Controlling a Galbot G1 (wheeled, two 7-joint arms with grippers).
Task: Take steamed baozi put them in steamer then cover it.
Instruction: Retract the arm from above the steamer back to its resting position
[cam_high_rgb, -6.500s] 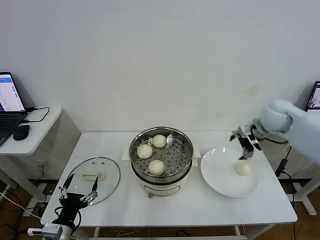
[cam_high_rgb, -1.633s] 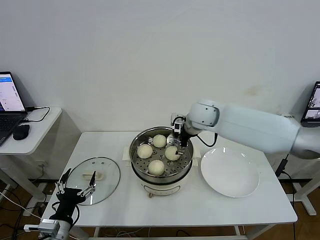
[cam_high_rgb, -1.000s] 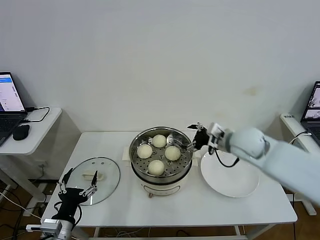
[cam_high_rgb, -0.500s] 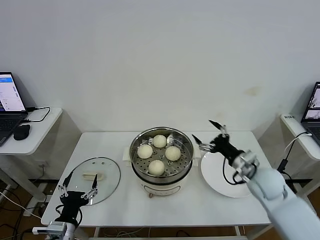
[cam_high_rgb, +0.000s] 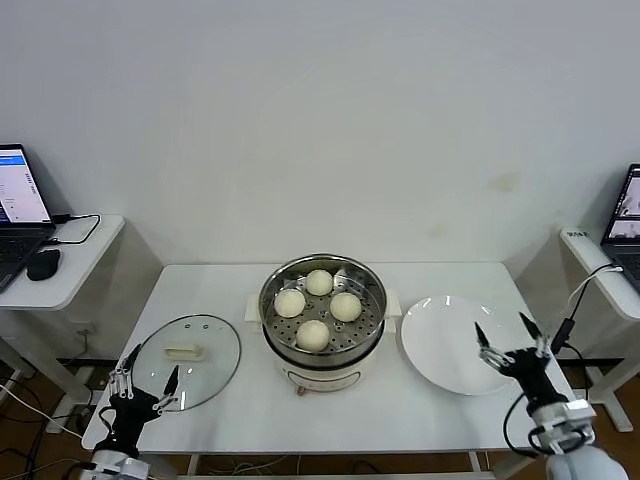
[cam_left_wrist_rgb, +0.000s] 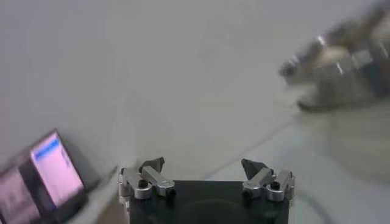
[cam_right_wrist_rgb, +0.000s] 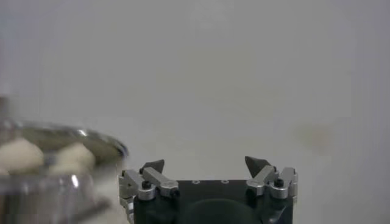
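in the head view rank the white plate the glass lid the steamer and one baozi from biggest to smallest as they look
1. Steamer: clearly biggest.
2. White plate: second.
3. Glass lid: slightly smaller, though only marginally.
4. Baozi: clearly smallest.

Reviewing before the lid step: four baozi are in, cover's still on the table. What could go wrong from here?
1. The cover lies flat with a low bar handle; the open left gripper might slip off it.
2. The glass cover sits near the table's front-left edge; a nudge could push it off.
3. The baozi dome up in the steamer; a tilted cover could press on them.
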